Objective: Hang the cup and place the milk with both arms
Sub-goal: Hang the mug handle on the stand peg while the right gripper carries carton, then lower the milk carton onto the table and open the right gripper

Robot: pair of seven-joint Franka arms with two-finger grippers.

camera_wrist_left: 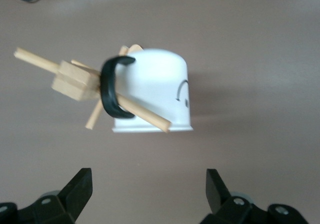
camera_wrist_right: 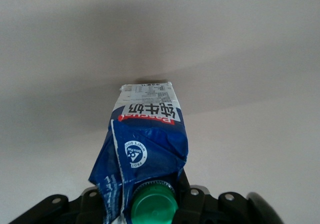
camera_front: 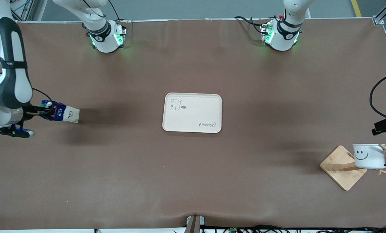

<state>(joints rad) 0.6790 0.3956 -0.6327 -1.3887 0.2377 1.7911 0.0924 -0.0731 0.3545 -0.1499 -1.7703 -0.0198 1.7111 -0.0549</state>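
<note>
White cup (camera_front: 369, 156): hangs on wooden rack (camera_front: 343, 167).
Left tool (camera_wrist_left: 149, 194): spread, over cup.
Right tool (camera_front: 39, 111): pinching milk (camera_front: 61, 112) above surface (camera_front: 193, 168).

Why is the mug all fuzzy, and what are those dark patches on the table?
Left wrist view: the cup hanging on the wooden rack looks softly blurred. Front view: the dark patches are soft shadows on the table, one beside the milk.

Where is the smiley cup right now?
The cup hangs by its handle on the wooden rack at the left arm's end of the table, with the open left gripper nearby.
</note>
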